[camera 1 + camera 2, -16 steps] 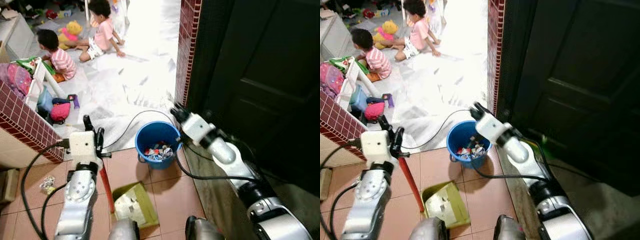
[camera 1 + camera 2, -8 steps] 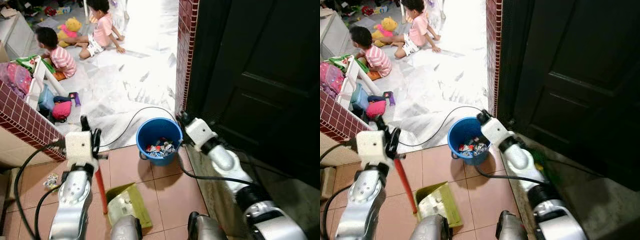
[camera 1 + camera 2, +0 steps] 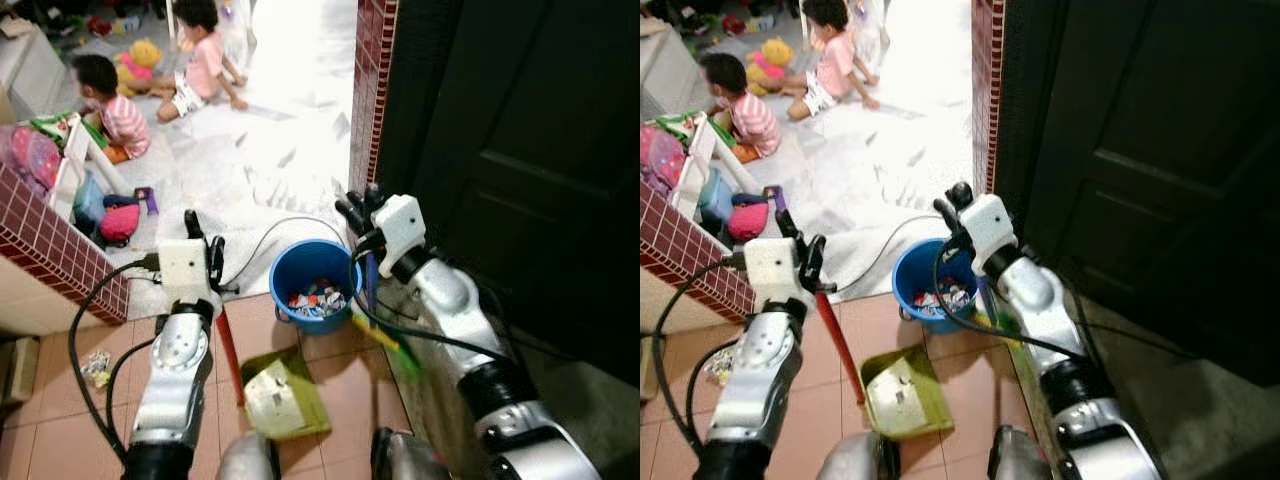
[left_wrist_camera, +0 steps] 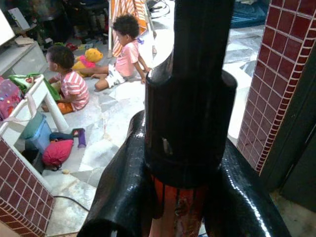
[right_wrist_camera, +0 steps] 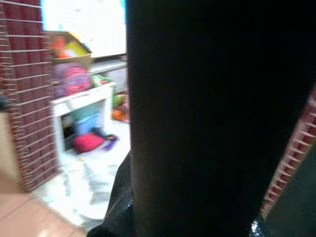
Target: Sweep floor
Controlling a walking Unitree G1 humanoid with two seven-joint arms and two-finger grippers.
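Observation:
My left gripper [image 3: 203,242] is shut on the black-capped red handle [image 3: 230,345] of a green dustpan [image 3: 285,395]. The pan rests on the terracotta tiles with crumpled paper in it. In the left wrist view the fingers [image 4: 118,197] clamp the handle [image 4: 190,98] on both sides. My right gripper [image 3: 358,212] is shut on a broom's dark shaft [image 5: 212,113], above the right rim of a blue bucket [image 3: 300,268] holding mixed litter. The broom's blue shaft and green-yellow head [image 3: 388,342] slant down between the bucket and the wall.
Two children [image 3: 205,55] sit on the white floor at the back left, beside toys and a white shelf [image 3: 75,165]. A red-tiled low wall [image 3: 50,250] stands on the left and a dark door [image 3: 530,170] on the right. A black cable [image 3: 265,240] and a litter scrap [image 3: 97,366] lie nearby.
My right gripper has risen from the bucket's rim, and the broom's green head now shows beside the bucket. The dustpan sits closer to the bucket. The camera shifted slightly.

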